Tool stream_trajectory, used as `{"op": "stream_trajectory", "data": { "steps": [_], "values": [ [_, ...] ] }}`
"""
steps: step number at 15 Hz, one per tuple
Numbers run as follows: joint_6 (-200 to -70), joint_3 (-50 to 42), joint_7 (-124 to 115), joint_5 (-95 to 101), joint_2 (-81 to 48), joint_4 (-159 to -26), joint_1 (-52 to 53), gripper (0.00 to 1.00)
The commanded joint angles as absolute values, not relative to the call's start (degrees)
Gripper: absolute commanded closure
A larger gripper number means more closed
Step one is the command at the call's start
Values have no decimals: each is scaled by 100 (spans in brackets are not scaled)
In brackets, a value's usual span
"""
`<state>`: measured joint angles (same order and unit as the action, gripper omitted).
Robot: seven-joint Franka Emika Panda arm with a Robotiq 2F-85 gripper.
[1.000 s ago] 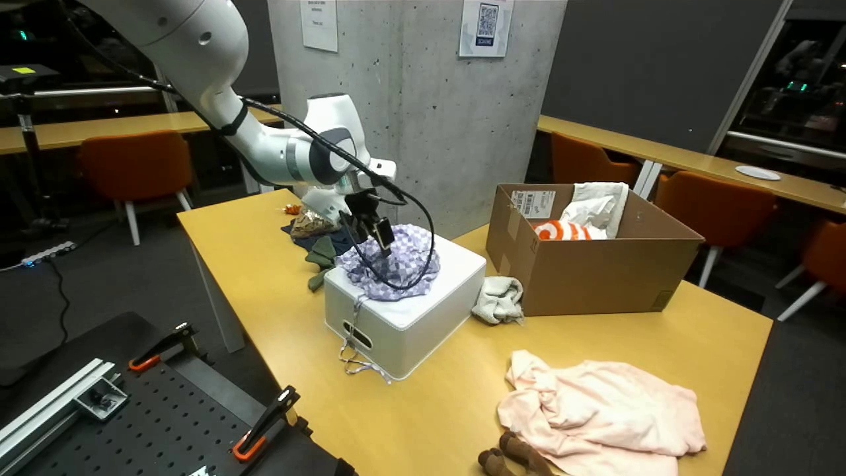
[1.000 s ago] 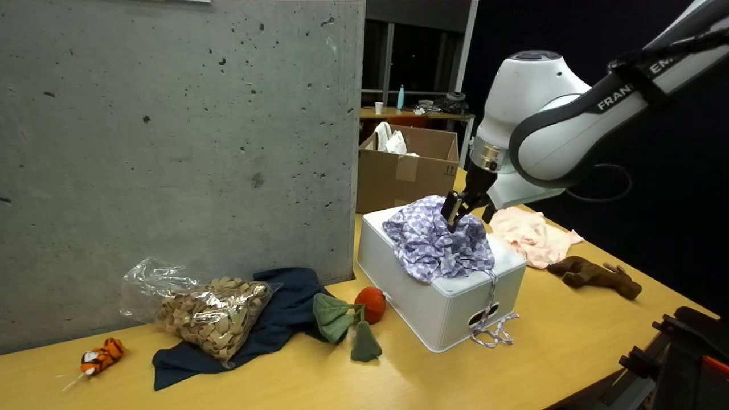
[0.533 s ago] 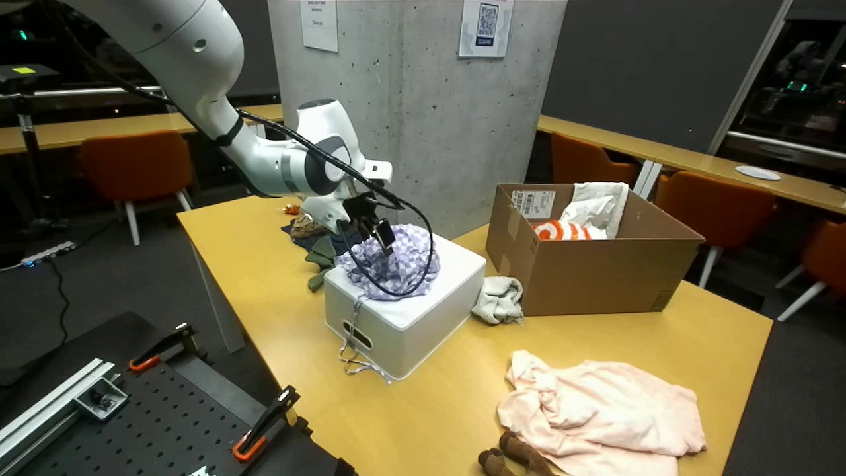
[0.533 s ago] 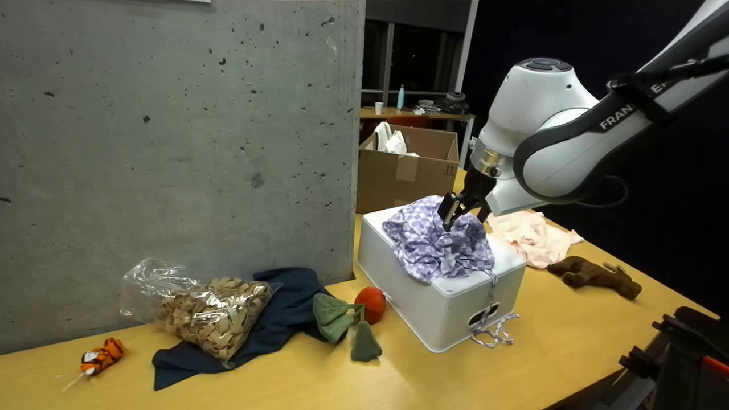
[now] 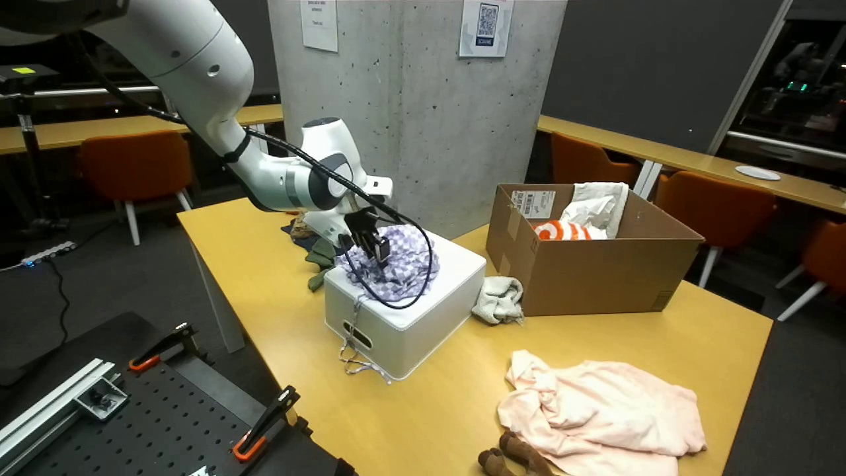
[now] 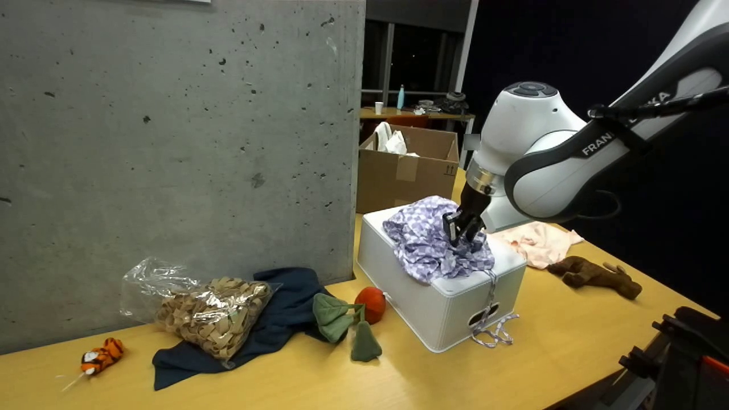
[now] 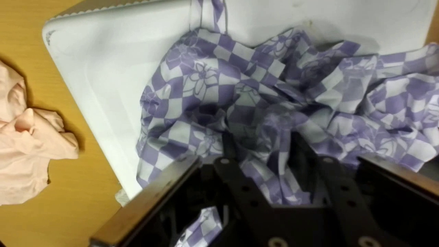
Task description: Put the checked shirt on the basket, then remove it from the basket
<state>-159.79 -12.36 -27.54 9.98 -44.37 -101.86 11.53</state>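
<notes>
Wrist view: shirt (image 7: pixel 253 103) under claw (image 7: pixel 264 142)

In an exterior view the white arm (image 5: pixel 192 66) slants down from the upper left and bends into the wrist (image 5: pixel 325 142), whose dark cap (image 5: pixel 321 121) faces up. Below that the black gripper (image 6: pixel 464 232) points downward, tilted rather than plumb. In the wrist view its two fingers (image 7: pixel 229 146) reach up from the lower edge and stand apart, a gap between them.

Pink cloth (image 5: pixel 608 416) nr brn toy (image 6: pixel 595 276); wht cloth (image 5: pixel 590 210) in cdbd box (image 5: pixel 608 277); clr bag (image 6: pixel 213 313) partly on navy cloth (image 6: pixel 291 307).
</notes>
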Motion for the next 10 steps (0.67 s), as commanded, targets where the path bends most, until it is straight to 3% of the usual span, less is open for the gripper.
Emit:
{"op": "stream_trajectory", "data": {
  "steps": [1,3,10],
  "values": [
    [-16056,-1357,-2657,801,-4404,-10182,1197,88],
    [-15997,-1373,-2605,790,-4272,-10195,1162,99],
    [-15772,-1880,-2630,1020,-3304,-10297,1181,99]
  ]
}}
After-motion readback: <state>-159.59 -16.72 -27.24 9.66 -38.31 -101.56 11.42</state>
